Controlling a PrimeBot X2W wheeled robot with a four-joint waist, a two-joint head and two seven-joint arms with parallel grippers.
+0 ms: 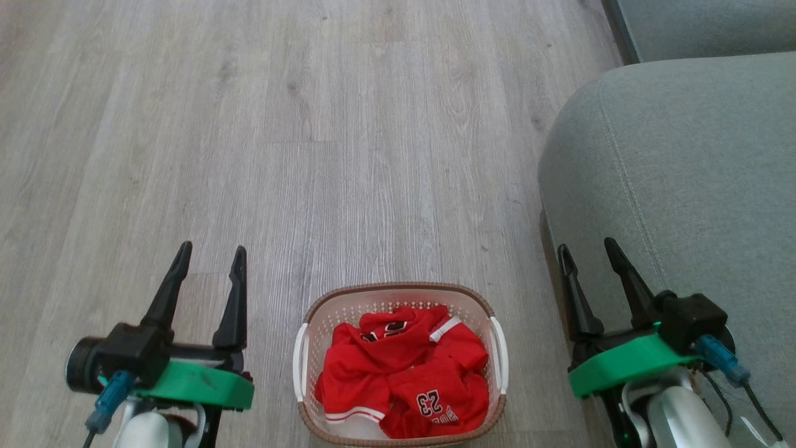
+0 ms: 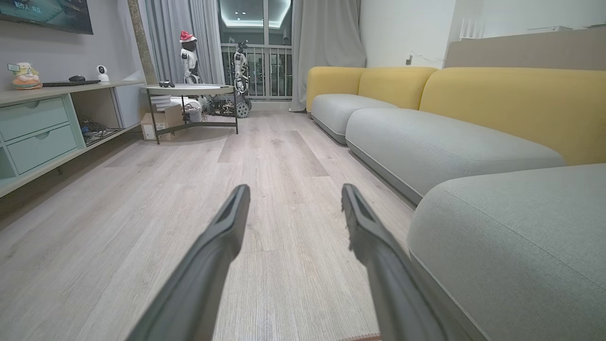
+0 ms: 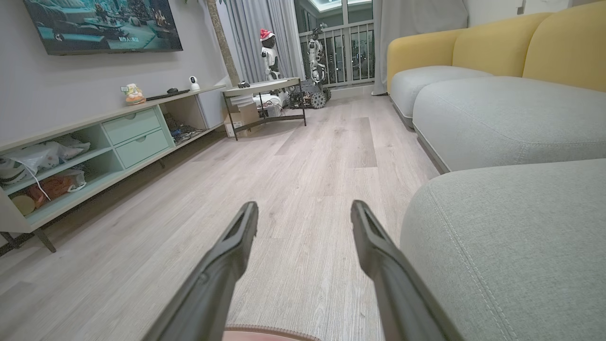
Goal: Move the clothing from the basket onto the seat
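Note-taker: Left gripper (image 1: pixel 212 247), lower left of the frame. State?

Me: Fingers spread wide, nothing between them. It hangs over bare floor (image 1: pixel 311 124), left of the basket, tips pointing up the frame. My guess at why: a ready pose, kept clear of the load.

Note-taker: Bottom centre?

Me: Basket (image 1: pixel 398 287) stands upright on the floor, between my two grippers. Clothing (image 1: pixel 404 373) is all inside it, a crumpled red heap. The piece printed "23" lies on top toward the lower edge, its numerals upside down from my head. Nothing hangs over the rim. Task not begun, as I judge it.

Note-taker: Lower right?

Me: Right gripper (image 1: pixel 587 245), same story: spread wide and empty. It shows against the seat's left edge. Whether it touches the fabric, I cannot tell.

Note-taker: And the seat?

Me: Seat (image 1: pixel 684 186) runs down the right side of the frame, near the basket, with a strip of floor between them. The basket is likely parked there to keep the carry short. My right arm looks the natural choice, being close to both heap and cushion.
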